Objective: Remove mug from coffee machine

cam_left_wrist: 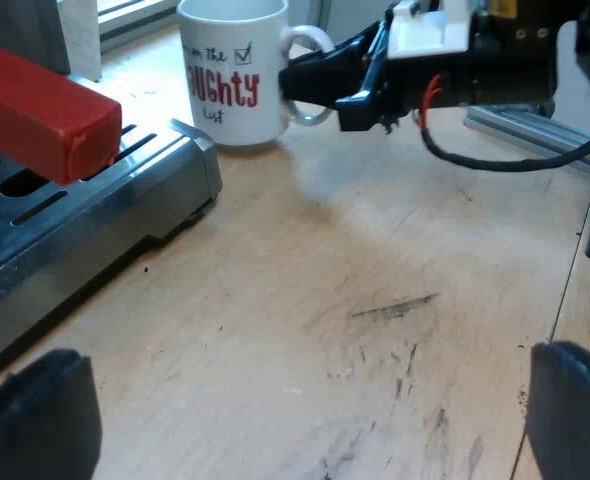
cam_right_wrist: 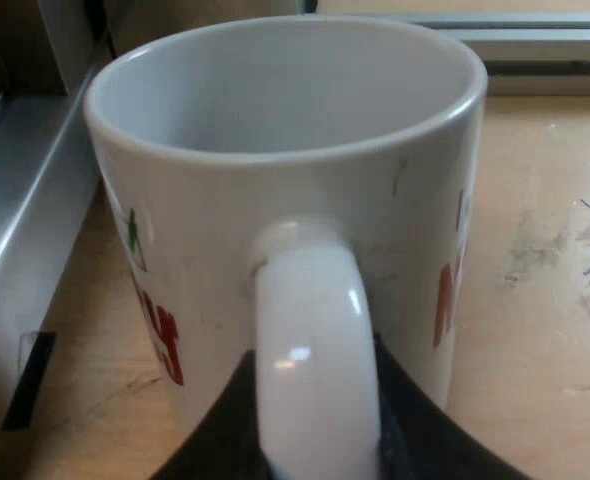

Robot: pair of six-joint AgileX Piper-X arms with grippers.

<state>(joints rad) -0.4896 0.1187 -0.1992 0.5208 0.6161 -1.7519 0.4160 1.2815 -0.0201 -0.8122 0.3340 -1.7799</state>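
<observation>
Right gripper [cam_right_wrist: 315, 405]: our two black fingers [cam_right_wrist: 223, 435] are closed against the mug handle [cam_right_wrist: 315, 320], one on each side.
Mug [cam_left_wrist: 230, 75]: white with red and green lettering. It stands upright on the wooden table [cam_left_wrist: 375, 300], off the drip tray [cam_left_wrist: 95, 205] and just beside its corner. The handle points away from the machine, toward our right arm.
Left gripper [cam_left_wrist: 310, 400]: fingers wide apart and holding nothing. We hover low over bare tabletop, well apart from the mug.
Obstruction, machine side: the tray's metal corner sits just beside the mug wall. In the right wrist view the machine base [cam_right_wrist: 25, 230] runs along one side of the mug.
Obstruction, overhead: the red handle end [cam_left_wrist: 45, 115] of the holder projects over the slotted tray, apart from the mug.
Obstruction, far side: a metal rail [cam_left_wrist: 535, 135] lies on the table beyond our right arm.
Open room: scuffed wood stretches from our left fingers to the mug.
Edge: a board edge [cam_left_wrist: 572, 262] runs near one left finger. We cannot identify the dark object past it.
</observation>
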